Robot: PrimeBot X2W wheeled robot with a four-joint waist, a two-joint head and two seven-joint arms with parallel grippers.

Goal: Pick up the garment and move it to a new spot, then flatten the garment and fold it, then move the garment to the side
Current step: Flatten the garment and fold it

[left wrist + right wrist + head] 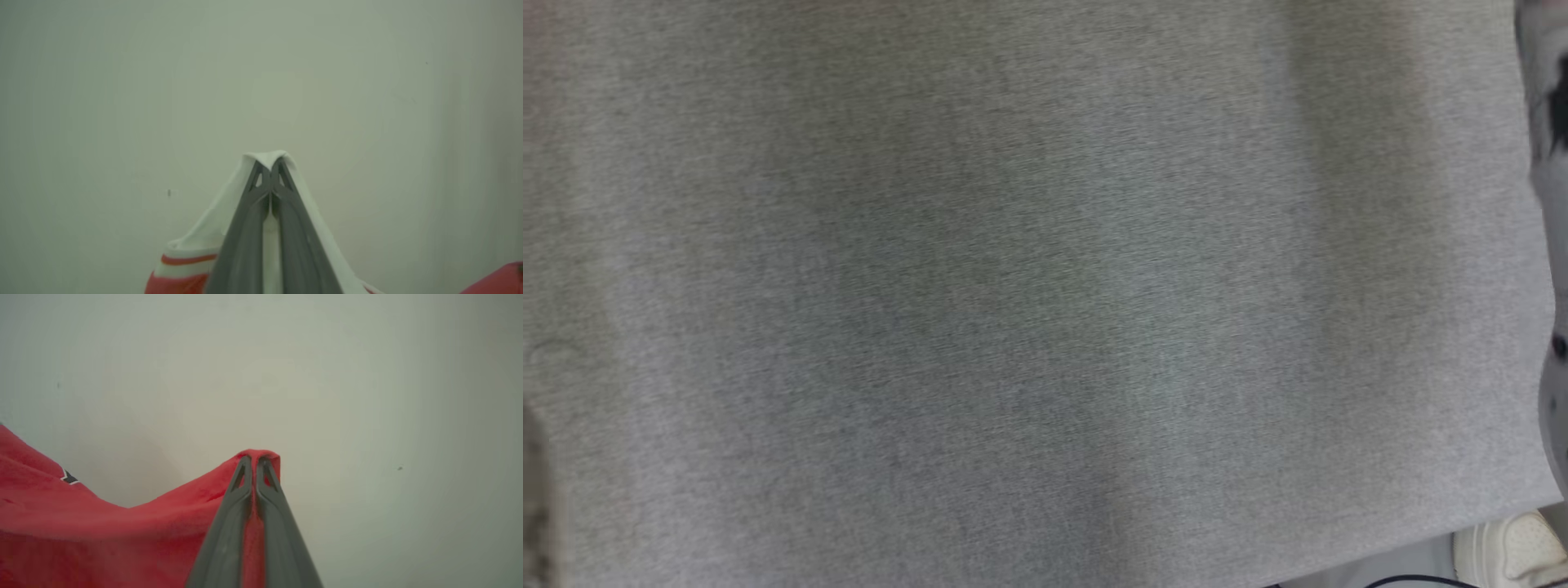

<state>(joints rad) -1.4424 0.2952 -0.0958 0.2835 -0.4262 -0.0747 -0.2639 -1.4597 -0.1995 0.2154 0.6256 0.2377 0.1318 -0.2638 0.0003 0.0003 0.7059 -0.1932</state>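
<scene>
Two grippers each pinch a part of the same garment (pixel 204 239), seen close up from the wrist cameras. In the left wrist view, the left gripper (pixel 270 163) has its two dark grey fingers pressed together, with a fold of white fabric draped over their tips and trapped between them. Below the white, the cloth carries a thin red stripe and then a broader red band, and another patch of red shows at the lower right corner of that view. In the right wrist view, the right gripper (pixel 255 459) is likewise closed tight, its fingertips clamping a peak of plain red fabric. From there the red cloth sags away to the left and fills the lower left of that view, where a small black and white mark (pixel 69 477) sits on it. Behind both grippers is a plain pale background (pixel 367 396) with no detail. The head view is blurred and looks down on a wide grey cloth surface (pixel 1013 286). At its lower right corner are a white shoe (pixel 1515 547) and a thin dark cable (pixel 1413 581).
</scene>
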